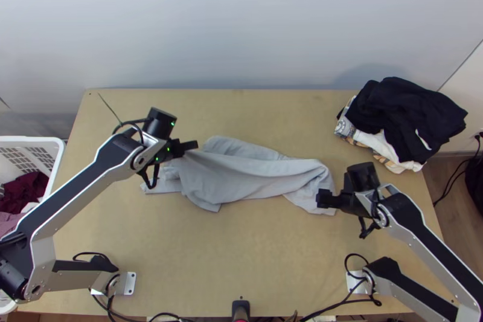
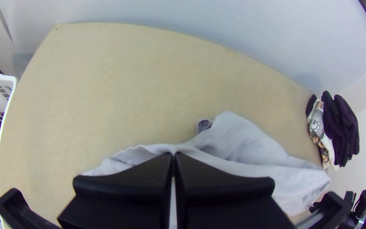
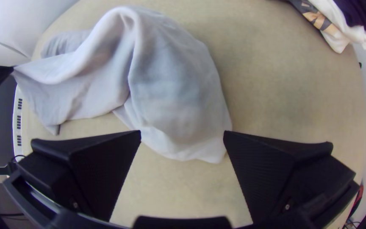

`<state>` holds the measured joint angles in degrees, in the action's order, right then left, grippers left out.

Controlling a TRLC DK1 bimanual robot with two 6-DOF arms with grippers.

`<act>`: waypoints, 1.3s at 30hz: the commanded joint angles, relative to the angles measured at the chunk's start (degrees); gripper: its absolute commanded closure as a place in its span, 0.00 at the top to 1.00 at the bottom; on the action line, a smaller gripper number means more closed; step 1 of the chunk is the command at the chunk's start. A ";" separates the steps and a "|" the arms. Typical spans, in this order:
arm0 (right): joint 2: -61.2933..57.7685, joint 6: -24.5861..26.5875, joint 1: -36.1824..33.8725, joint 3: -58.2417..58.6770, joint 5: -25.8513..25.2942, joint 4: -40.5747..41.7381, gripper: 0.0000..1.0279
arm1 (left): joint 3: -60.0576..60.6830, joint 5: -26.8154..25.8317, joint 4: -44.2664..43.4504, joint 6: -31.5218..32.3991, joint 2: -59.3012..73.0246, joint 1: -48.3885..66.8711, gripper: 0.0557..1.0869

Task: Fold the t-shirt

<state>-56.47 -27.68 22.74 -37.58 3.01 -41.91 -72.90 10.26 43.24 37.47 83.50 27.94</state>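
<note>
Left gripper (image 1: 191,145), on the silver-and-black arm, stood over the left part of the table: its wide flat black fingers (image 2: 128,182) pressed together on the upper edge of the light grey cloth t-shirt (image 1: 247,177), a fold of it drawn up taut to the tips. Right gripper (image 1: 325,199), on the matching arm, hung at the right end of the shirt, above its near corner; fingers (image 3: 90,169) well parted, nothing between them; whether they touched cloth, could not tell. The shirt lay across the middle of the light wooden table (image 1: 241,255), stretched left to right in a long, loosely bunched strip, a crease running from the left gripper toward the right end, loose cloth drooping on the near side. Beyond, at the table's far right corner, sat a heap: a dark navy garment (image 1: 404,110) on top, a white garment (image 1: 386,147) and a patterned one (image 1: 345,128) poking out beneath. Off the left edge stood a white plastic basket (image 1: 57,168) with square-holed sides, dark red cloth (image 1: 24,192) and pink cloth (image 1: 12,222) inside. Behind the far edge rose a pale, plain wall (image 1: 241,26).
</note>
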 commanded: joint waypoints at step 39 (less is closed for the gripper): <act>-10.51 9.66 -8.15 -48.99 -12.32 -1.42 0.03 | -45.13 6.44 4.39 -8.29 -0.18 -15.55 0.04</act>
<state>-68.03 -21.45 12.86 -75.83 -0.38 -41.95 -109.45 13.32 48.51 30.83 84.60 14.15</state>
